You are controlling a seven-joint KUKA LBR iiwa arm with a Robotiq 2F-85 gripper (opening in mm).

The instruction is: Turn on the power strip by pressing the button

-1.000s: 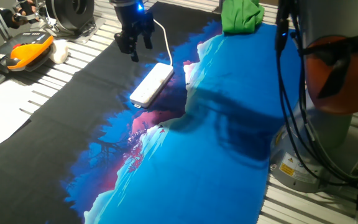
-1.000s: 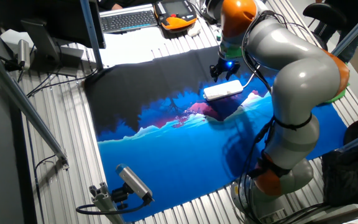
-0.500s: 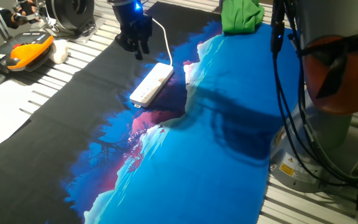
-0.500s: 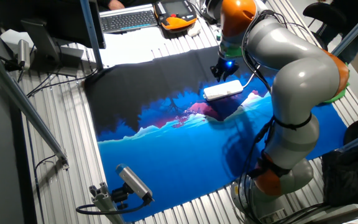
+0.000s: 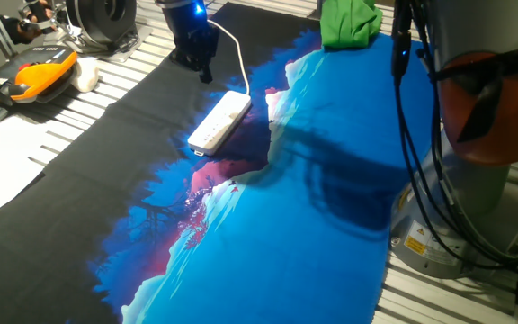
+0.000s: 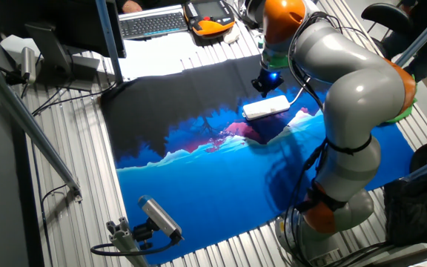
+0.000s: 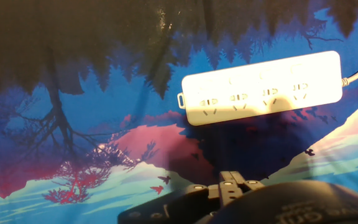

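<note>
On the blue cloth (image 5: pixel 331 207) | power strip (image 5: pixel 219 121) flat | hand (image 5: pixel 198 65) apart

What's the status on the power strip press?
Gripper above the cloth, clear of the power strip. Strip flat, untouched. Fingers closed. Nothing between them.

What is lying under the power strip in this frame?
The power strip lies flat on a printed cloth with a blue, pink and black landscape scene. The cloth rests on the slatted table. What is directly beneath the strip is covered.
</note>
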